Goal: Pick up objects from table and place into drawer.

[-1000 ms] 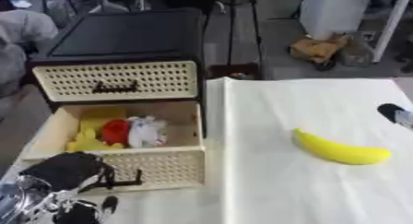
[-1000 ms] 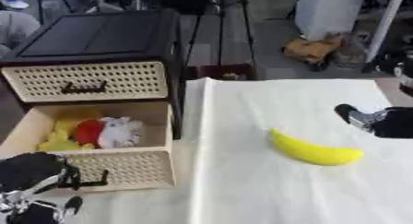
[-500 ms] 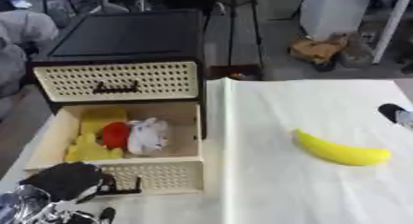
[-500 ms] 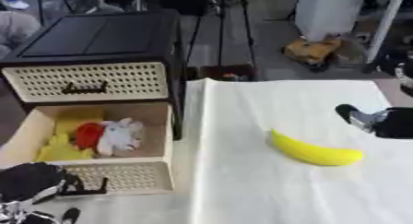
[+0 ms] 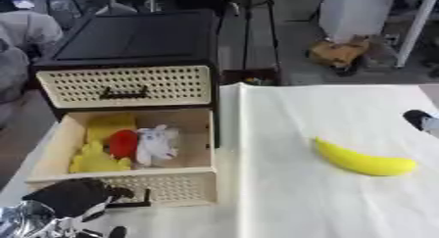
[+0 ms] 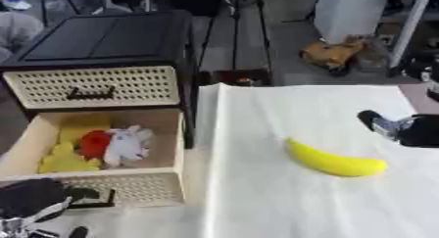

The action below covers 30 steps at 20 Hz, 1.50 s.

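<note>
So the black two-drawer cabinet with cream perforated fronts (image 5: 137, 60) sits at the left of the table, top drawer closed, with a small black handle. The lower cream drawer with the perforated front (image 5: 129, 156) is pulled all the way out, and it's got stuff in it: a yellow soft-looking toy (image 5: 96, 157) along the left side, a red rounded thing (image 5: 123, 143) in the middle, and a white fluffy plush (image 5: 156, 144) just to the right of the red one, all three bunched together and touching. The right part of the drawer floor is bare.

The yellow curved banana (image 5: 363, 159) isn't in the drawer. It's lying flat out on the cream table cloth (image 5: 283, 193), well to the right of the cabinet, smooth and glossy-looking, nothing touching it. The cloth looks slightly wrinkled, with a fold line running down near the drawer side.

The robot's left hand (image 5: 73, 198) is at the lower left, right at the drawer's black front handle (image 5: 133, 202). It's a dark lump against that handle, and I honestly can't tell whether the fingers are curled round it or not.

The robot's right hand (image 6: 403, 127) pokes in from the right edge, above and to the right of the banana, not touching it. Only the black and silver tip shows, so I can't tell its state either.
</note>
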Tool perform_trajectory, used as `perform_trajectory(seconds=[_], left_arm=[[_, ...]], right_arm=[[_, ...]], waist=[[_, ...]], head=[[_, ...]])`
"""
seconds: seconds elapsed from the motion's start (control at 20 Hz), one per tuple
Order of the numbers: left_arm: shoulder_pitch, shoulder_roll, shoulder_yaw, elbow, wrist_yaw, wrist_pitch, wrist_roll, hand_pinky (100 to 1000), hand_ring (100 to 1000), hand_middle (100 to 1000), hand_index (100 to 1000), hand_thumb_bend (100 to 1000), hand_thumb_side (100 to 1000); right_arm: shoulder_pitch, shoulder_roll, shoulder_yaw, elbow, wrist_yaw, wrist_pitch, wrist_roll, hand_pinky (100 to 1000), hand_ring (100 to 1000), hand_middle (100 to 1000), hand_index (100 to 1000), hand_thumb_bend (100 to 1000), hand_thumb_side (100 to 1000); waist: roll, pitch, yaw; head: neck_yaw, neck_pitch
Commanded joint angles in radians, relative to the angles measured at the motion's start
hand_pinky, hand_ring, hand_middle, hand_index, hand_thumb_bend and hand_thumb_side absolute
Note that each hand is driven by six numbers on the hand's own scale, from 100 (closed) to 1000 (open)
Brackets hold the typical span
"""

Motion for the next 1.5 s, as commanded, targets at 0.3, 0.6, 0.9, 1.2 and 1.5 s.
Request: perform_trajectory(seconds=[0.3,0.6,0.9,1.2,1.5], left_arm=[[0.017,0.047,0.060,-0.117,0.019,0.031,-0.018,100,100,100,978,100,461],[0.019,0.054,0.105,-0.131,0.037,0.015,0.046,100,100,100,952,100,443],[-0.015,0.045,0.163,-0.131,0.097,-0.031,0.177,100,100,100,919,100,426],[-0.079,0.027,0.240,-0.131,0.202,-0.055,0.346,100,100,100,923,100,430],[-0.108,0.015,0.293,-0.131,0.311,-0.028,0.480,100,100,100,915,100,445]], right_arm=[[-0.002,-0.019,-0.019,-0.016,0.004,0.004,-0.006,876,950,868,888,420,893],[-0.002,-0.020,-0.023,-0.016,-0.008,0.002,-0.018,875,947,864,886,425,890],[-0.007,-0.022,-0.007,-0.012,-0.053,-0.007,-0.010,860,924,809,885,442,827],[-0.031,-0.019,0.021,0.080,-0.153,-0.009,0.004,843,881,795,903,499,666],[-0.077,-0.023,0.057,0.205,-0.233,-0.021,0.035,838,859,783,918,466,411]], waist=[[-0.004,-0.023,0.000],[-0.006,-0.024,0.003],[-0.007,-0.024,0.010],[-0.009,-0.028,0.018],[-0.007,-0.030,0.026]], head=[[-0.002,-0.008],[-0.007,-0.005],[-0.087,0.007],[-0.173,0.009],[-0.190,0.007]])
